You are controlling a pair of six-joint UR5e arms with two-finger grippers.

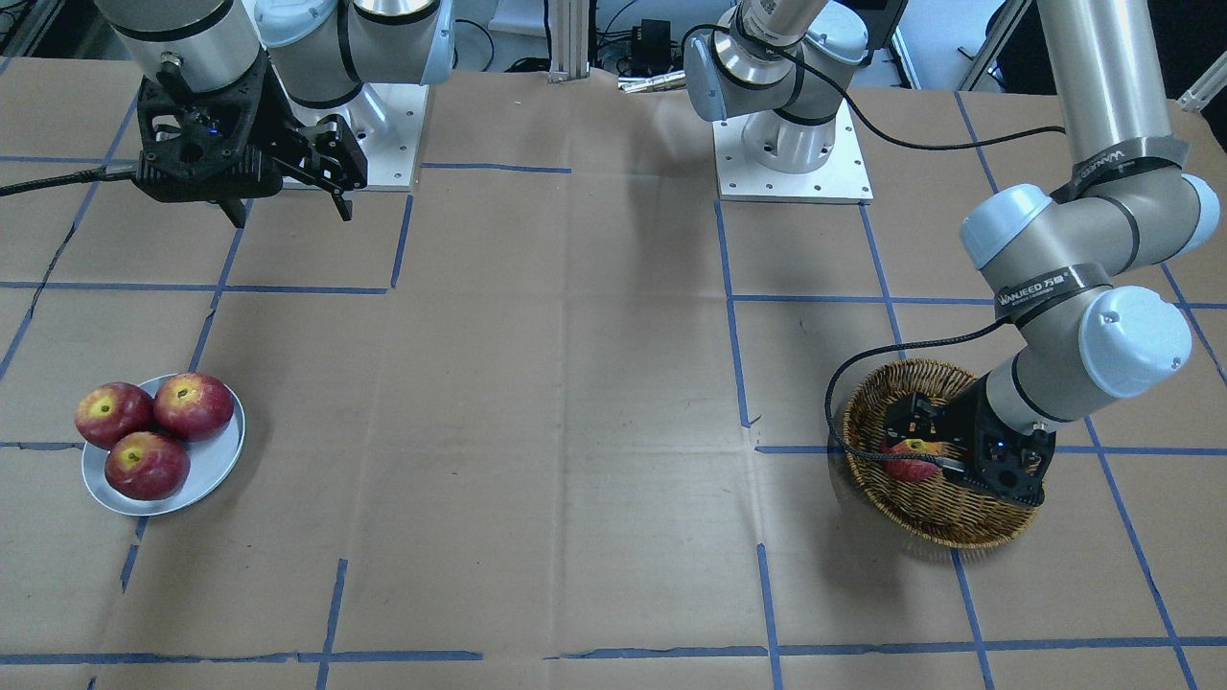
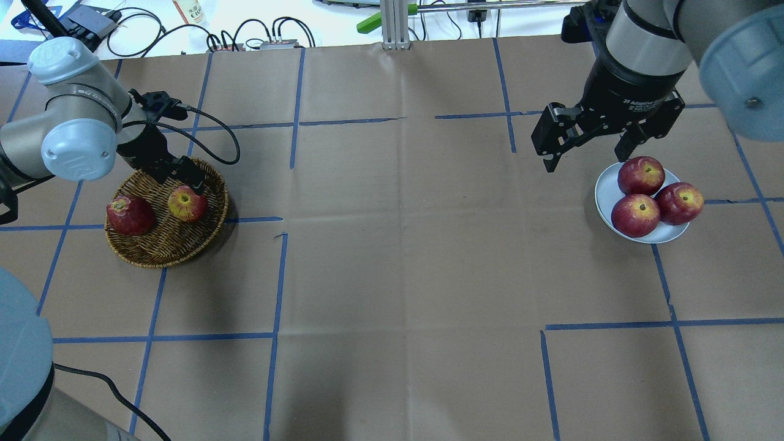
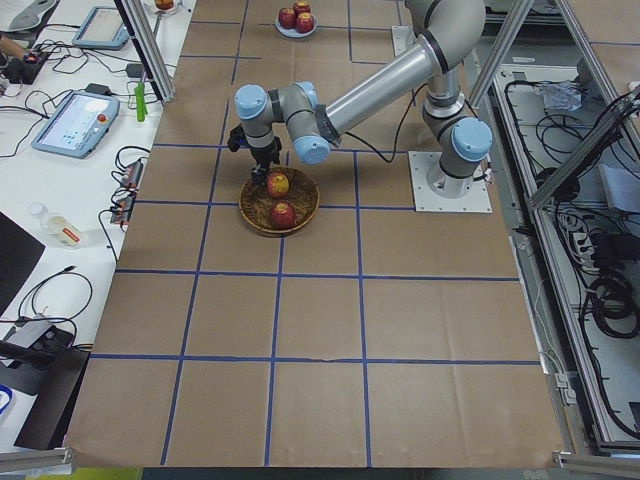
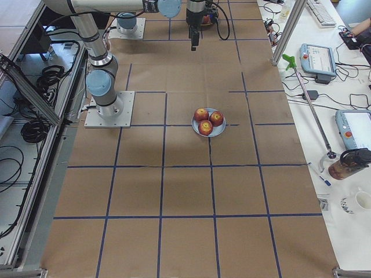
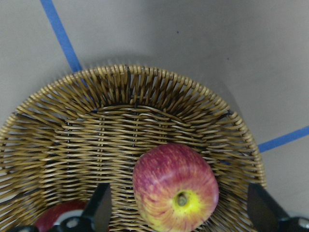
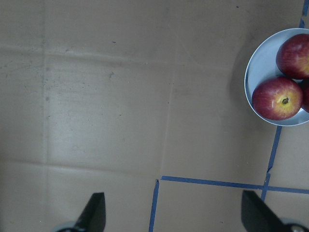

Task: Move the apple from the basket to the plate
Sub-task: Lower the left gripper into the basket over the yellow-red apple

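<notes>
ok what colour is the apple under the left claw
The apple is pinkish red streaked with yellow, yellow around the stem; clearest in the left wrist view.

Pinkish, yellow-streaked apple [image 2: 187, 204] sits stem-up in the basket [image 2: 165, 248] near the worktop's left edge; the grey-blue plate [image 2: 605, 190] lies near its right edge.

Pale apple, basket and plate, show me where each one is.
apple [image 5: 174, 183], left wrist view, middle of its skin
basket [image 2: 162, 245], overhead view, woven wall
plate [image 2: 606, 190], overhead view, bare left rim
</notes>
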